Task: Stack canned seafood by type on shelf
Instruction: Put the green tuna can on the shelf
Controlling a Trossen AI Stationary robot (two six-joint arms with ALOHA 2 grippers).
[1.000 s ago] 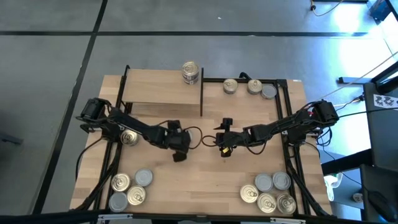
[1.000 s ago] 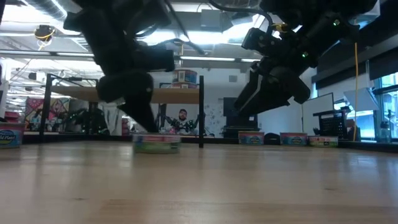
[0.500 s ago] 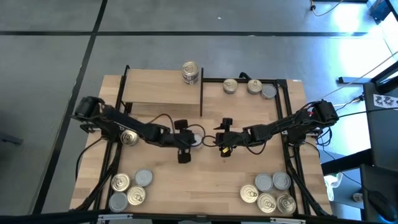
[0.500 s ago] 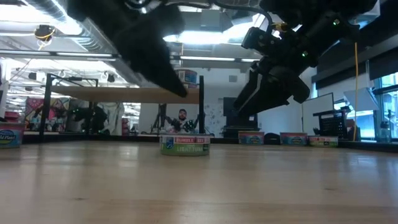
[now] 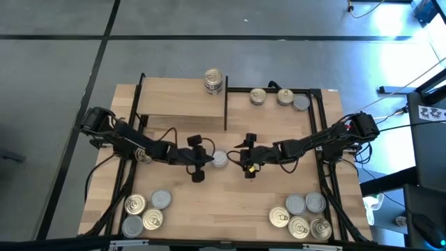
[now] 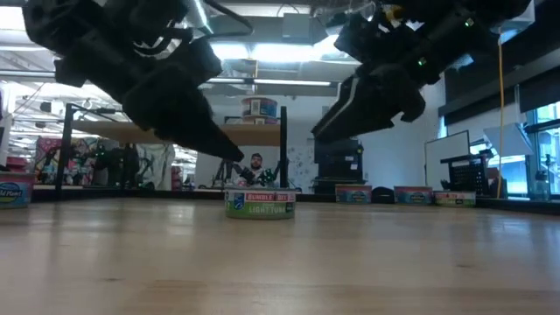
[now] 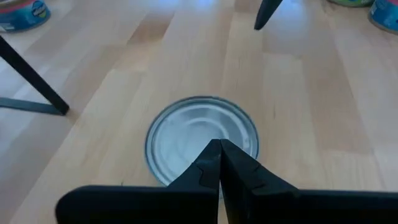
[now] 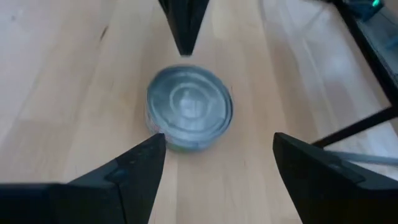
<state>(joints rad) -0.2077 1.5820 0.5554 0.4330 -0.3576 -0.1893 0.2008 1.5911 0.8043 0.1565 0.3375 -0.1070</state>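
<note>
One tin of canned seafood, plain silver top and green label, stands flat on the tabletop mid-table. My left gripper is shut; its tips hover slanting over the tin's left edge, clear of it in the low view. My right gripper is open just right of the tin, fingers pointing at it, apart from it. The shelf stands at the far left, with a stack of gold-topped tins on its far right corner.
Three tins sit at the far right beside the shelf. Clusters of tins lie at the near left and near right. One tin lies under my left arm. The shelf's black upright stands behind the middle tin.
My left gripper, shut throughout, pointed down at the tin, then rose off it and tipped to a shallow slant. The tin has slid a little toward the right edge and now stands free. My right gripper has tipped slightly.
</note>
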